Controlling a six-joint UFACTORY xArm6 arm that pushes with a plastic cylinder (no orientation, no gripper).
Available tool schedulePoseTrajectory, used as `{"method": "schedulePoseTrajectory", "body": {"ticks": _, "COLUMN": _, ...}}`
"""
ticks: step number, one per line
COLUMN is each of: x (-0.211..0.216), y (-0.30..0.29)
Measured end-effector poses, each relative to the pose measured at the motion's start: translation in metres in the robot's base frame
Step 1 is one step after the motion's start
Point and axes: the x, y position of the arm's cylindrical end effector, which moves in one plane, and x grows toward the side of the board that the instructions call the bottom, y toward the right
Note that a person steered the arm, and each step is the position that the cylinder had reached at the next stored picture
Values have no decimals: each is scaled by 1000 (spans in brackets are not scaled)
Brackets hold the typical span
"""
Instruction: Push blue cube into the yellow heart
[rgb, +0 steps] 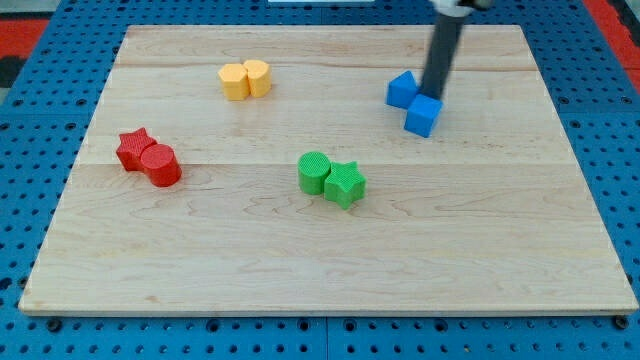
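A blue cube (423, 115) sits at the view's right on the wooden board, with a second blue block (402, 90) touching it at its upper left. My tip (433, 95) is right behind the blue cube, at its top edge, between the two blue blocks. The yellow heart (257, 76) lies at the view's upper left of centre, touching a yellow block (234, 81) on its left. The blue cube is far to the right of the yellow heart.
A green cylinder (314, 172) and green star (345, 183) touch each other at centre. A red star (133, 149) and red cylinder (160, 165) sit together at the view's left. The board (320, 270) lies on a blue pegboard.
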Motion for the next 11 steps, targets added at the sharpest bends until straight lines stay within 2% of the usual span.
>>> {"method": "schedulePoseTrajectory", "body": {"ticks": 2, "x": -44, "y": -133}}
{"method": "schedulePoseTrajectory", "body": {"ticks": 3, "x": -51, "y": -135}}
{"method": "schedulePoseTrajectory", "body": {"ticks": 4, "x": -53, "y": -40}}
{"method": "schedulePoseTrajectory", "body": {"ticks": 5, "x": -4, "y": 57}}
{"method": "schedulePoseTrajectory", "body": {"ticks": 6, "x": 31, "y": 64}}
{"method": "schedulePoseTrajectory", "body": {"ticks": 7, "x": 13, "y": -4}}
{"method": "schedulePoseTrajectory", "body": {"ticks": 8, "x": 20, "y": -17}}
{"method": "schedulePoseTrajectory", "body": {"ticks": 9, "x": 46, "y": 14}}
{"method": "schedulePoseTrajectory", "body": {"ticks": 10, "x": 55, "y": -25}}
{"method": "schedulePoseTrajectory", "body": {"ticks": 11, "x": 4, "y": -92}}
